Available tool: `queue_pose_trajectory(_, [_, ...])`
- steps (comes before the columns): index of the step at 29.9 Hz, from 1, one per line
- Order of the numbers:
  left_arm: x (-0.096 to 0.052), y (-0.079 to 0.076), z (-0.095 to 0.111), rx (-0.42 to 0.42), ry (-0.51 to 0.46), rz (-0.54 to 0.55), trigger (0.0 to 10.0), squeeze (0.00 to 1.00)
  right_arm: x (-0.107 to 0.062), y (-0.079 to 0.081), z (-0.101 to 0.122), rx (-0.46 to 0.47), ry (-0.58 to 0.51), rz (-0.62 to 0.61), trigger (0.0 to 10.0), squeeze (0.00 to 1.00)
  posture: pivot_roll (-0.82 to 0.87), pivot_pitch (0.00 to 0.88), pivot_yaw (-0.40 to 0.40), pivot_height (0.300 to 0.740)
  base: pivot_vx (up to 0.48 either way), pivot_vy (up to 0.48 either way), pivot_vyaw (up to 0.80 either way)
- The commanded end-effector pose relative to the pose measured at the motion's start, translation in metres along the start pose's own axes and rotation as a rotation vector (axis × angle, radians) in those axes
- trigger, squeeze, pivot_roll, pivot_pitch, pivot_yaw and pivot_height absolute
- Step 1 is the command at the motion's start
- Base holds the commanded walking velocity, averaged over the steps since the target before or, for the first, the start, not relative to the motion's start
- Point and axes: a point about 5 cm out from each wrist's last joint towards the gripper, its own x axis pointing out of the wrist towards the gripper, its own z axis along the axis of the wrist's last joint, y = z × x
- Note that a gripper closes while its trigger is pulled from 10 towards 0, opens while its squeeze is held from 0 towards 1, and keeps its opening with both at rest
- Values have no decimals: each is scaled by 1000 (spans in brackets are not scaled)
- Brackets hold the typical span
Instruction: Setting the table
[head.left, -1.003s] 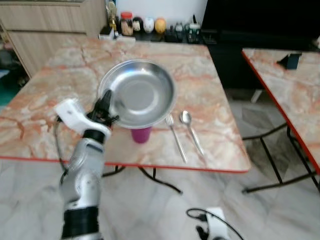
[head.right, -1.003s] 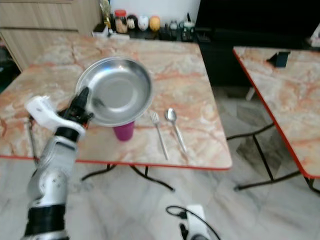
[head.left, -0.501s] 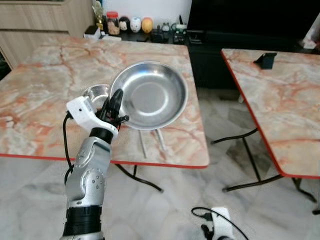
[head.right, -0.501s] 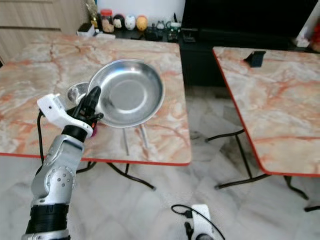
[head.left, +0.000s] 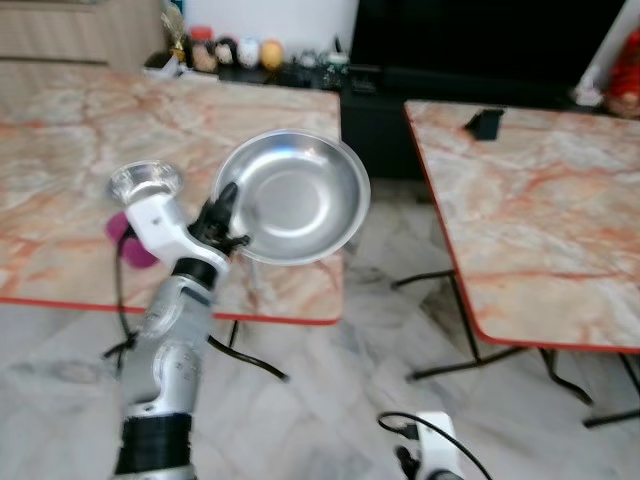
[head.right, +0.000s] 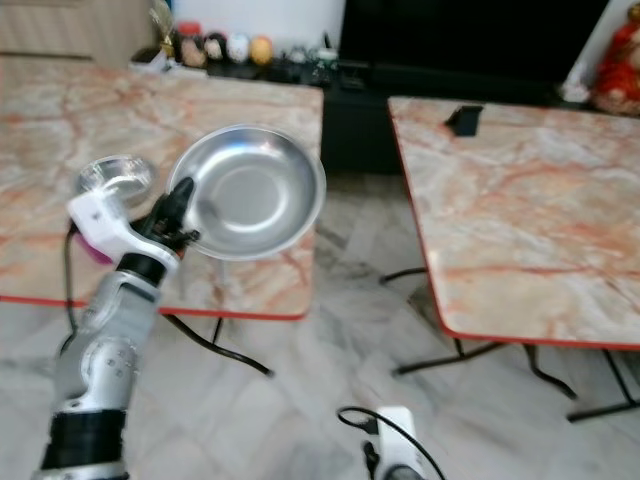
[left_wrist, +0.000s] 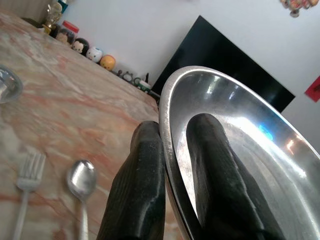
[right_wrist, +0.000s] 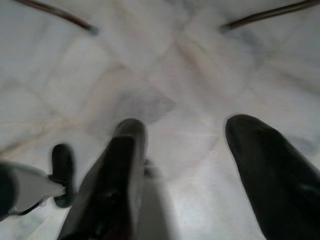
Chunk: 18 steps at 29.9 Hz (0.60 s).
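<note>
My left gripper (head.left: 226, 203) is shut on the left rim of a round steel plate (head.left: 300, 195) and holds it tilted in the air over the right end of the marble table (head.left: 60, 130). In the left wrist view the gripper (left_wrist: 172, 125) has one finger inside the plate (left_wrist: 245, 145) and one behind it. A fork (left_wrist: 27, 172) and a spoon (left_wrist: 82, 181) lie on the table below. A small steel bowl (head.left: 145, 182) and a purple cup (head.left: 125, 238) stand to the left of my arm. My right gripper (right_wrist: 200, 165) hangs open over the floor.
A second marble table (head.left: 540, 220) with a red edge stands to the right, with a small black object (head.left: 485, 123) on it. A gap of tiled floor (head.left: 390, 300) separates the tables. Jars and figurines (head.left: 230, 52) line the back, beside a black cabinet (head.left: 470, 45).
The camera has swung to the right, so the first table has slid left and the second table shows more. My left gripper still holds the plate raised.
</note>
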Motion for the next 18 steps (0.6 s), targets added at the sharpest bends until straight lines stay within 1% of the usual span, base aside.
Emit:
queue_pose_trajectory(1, [3,-11,-1,5,1,-38,10000,0,0,-11,1,1,-3,-29,10000,0,50,0,-80,740,0,-289,0])
queue_pose_trajectory(18, [4,-11,-1,30,0,-48,10000,0,-1,-12,0,-6,0,-27,10000,0,52,0,-84,740,0,-286,0])
